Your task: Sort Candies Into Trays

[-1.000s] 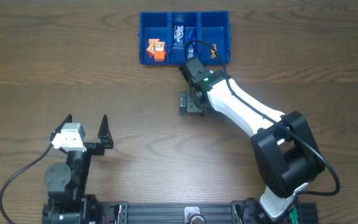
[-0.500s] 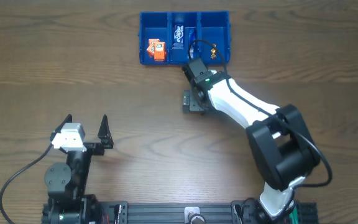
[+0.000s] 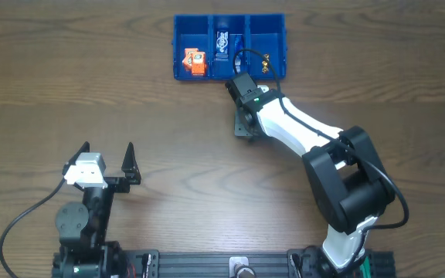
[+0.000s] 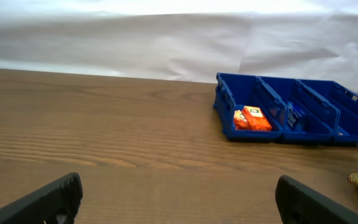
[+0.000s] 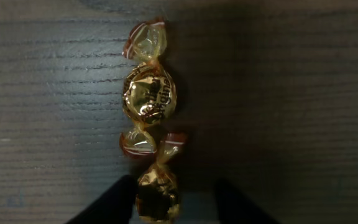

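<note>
Two gold candies (image 5: pixel 148 93) lie end to end along one axis.

Fingers (image 5: pixel 112 203) flank one gold candy (image 5: pixel 157 196); a second candy (image 5: pixel 148 94) lies beside.

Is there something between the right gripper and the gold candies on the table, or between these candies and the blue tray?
Nothing visible. The right gripper hangs open just above the gold candies, one of them between its fingers. From there to the blue tray the left wrist view shows bare table.
</note>
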Controlling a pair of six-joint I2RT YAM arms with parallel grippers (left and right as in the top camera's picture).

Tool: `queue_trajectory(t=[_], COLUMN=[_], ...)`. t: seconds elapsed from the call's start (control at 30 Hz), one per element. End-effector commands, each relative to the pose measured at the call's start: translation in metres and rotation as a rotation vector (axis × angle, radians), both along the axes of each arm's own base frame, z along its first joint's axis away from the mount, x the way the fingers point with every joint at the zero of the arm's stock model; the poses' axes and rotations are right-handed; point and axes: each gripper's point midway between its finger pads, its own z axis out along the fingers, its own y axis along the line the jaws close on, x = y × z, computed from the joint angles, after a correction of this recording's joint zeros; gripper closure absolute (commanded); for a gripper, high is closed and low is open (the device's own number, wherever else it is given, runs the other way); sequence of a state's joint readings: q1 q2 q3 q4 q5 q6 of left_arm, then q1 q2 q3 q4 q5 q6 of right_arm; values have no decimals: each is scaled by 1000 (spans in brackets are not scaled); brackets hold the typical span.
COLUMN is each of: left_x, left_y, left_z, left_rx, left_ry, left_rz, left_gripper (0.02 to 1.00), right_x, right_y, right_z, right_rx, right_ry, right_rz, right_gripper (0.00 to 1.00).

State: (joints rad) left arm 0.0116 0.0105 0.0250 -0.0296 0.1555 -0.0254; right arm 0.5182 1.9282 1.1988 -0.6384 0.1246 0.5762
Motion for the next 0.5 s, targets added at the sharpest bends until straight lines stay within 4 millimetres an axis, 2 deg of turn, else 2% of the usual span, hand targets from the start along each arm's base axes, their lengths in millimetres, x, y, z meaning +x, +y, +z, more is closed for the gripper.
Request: queue_trajectory(t=[0.03, 0.1, 0.13, 0.27, 0.37, 0.43, 0.47, 0.5], left_x=[-1, -1, -1, -1, -1, -1, -1, -1], left_y=[-3, -3, -3, -3, -3, -3, -3, -3], left_z=[-16, -16, -16, -16, -16, -16, -16, -16], left_rx=[-1, -1, -1, -1, -1, -1, -1, -1], left_ry=[47, 47, 47, 47, 47, 47, 47, 47], left_rz=[-20, -20, -20, -20, -20, -20, -20, -20], left_gripper=[20, 20, 23, 20, 20, 20, 23, 20], right_x=[0, 0, 0, -3, -3, 1, 4, 11], right_y=[-3, -3, -3, 0, 2, 3, 0, -3], right_z=[-4, -4, -4, -4, 7, 41, 66, 105], right_rx=[-15, -15, -15, -17, -8, 20, 28, 41], right_ry=[3, 3, 4, 6, -10, -76, -136, -241], right_rz=[-7, -7, -6, 5, 8, 11, 9, 23], right_gripper=[700, 801, 820, 855, 879, 879, 882, 879])
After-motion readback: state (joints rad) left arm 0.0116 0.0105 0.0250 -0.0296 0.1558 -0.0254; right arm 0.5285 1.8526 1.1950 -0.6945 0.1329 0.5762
